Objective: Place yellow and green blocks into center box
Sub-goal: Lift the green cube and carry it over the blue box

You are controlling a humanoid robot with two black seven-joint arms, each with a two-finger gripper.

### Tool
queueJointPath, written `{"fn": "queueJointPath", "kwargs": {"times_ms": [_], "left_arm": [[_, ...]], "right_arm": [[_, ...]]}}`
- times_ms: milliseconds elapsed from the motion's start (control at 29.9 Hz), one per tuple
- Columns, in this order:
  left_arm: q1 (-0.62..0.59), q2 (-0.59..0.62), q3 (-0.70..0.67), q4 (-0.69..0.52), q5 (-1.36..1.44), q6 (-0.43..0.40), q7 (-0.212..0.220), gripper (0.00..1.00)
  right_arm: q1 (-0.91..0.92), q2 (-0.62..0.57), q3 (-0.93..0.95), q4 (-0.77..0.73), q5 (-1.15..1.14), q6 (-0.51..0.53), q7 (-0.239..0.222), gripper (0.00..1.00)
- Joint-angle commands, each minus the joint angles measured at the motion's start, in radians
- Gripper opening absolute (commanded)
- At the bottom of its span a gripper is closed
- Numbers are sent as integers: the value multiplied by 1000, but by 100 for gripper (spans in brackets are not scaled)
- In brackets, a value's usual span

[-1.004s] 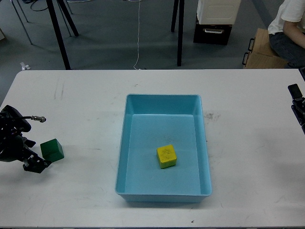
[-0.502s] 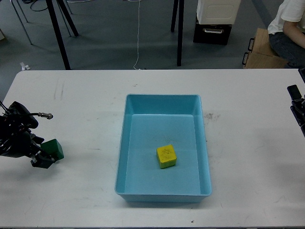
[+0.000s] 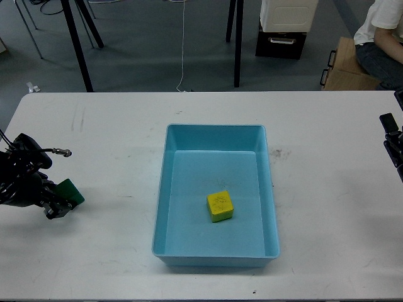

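Note:
The yellow block (image 3: 220, 206) lies inside the light blue center box (image 3: 216, 131), a little below the middle of its floor. The dark green block (image 3: 71, 190) sits on the white table at the far left, well outside the box. My left gripper (image 3: 58, 202) is right against the green block and covers its left and lower part. Its dark fingers cannot be told apart. Only a small dark piece of my right gripper (image 3: 391, 135) shows at the right edge, far from both blocks.
The white table (image 3: 126, 126) carries the box in its middle. Beyond its far edge are black stand legs (image 3: 77, 44), a dark case (image 3: 281, 43), a cardboard box (image 3: 343, 66) and a seated person (image 3: 381, 31).
My left gripper has moved up and to the right onto the green block, which now shows less. The yellow block, the box and the right arm have not moved.

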Motion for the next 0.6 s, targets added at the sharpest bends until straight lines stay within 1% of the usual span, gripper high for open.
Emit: {"fn": "queueJointPath", "kwargs": {"times_ms": [0, 67, 100, 167, 301, 435, 569], "left_arm": [[-54, 24, -43, -3, -67, 16, 0, 22], [-88, 67, -50, -29, -127, 16, 0, 22], [-117, 84, -50, -64, -147, 14, 0, 22], [-163, 110, -48, -149, -166, 5, 0, 22], [-223, 132, -50, -321, -166, -46, 0, 22], [-301, 107, -50, -434, -166, -46, 0, 22], [-381, 3, -45, -476, -163, -46, 0, 22]], "right_arm": [[-7, -2, 9, -2, 0, 0, 0, 98], [-8, -2, 12, -4, 2, 0, 0, 98], [-10, 0, 12, -5, 5, 0, 0, 98], [-15, 0, 12, -13, 23, 0, 0, 98], [-22, -2, 16, -30, 52, -3, 0, 98], [-45, -2, 20, -56, 52, -43, 0, 98], [-48, -2, 37, -96, 52, -66, 0, 98]]}}
